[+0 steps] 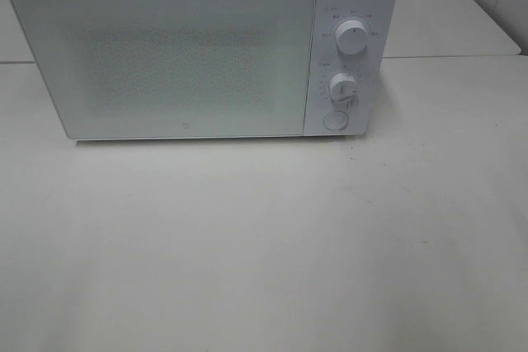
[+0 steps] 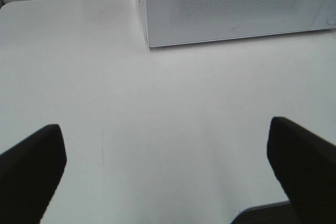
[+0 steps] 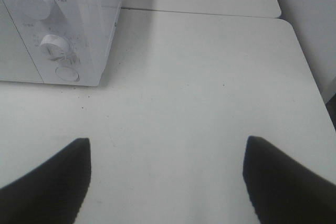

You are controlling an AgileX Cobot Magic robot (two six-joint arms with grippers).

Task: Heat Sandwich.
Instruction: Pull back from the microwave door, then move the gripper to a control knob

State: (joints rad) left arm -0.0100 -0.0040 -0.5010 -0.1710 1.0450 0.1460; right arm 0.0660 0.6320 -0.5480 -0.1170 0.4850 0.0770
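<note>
Both jaws gape above table (image 1: 264, 253), short of shut microwave (image 1: 165, 55)

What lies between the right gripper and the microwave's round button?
Only bare white table separates the right gripper from the button on the microwave; the right wrist view shows it.

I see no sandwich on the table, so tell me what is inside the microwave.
The microwave has its door shut. The door shows only a pale speckled mesh, with no shape visible behind it. Whatever is inside is covered, so the contents cannot be told.
</note>
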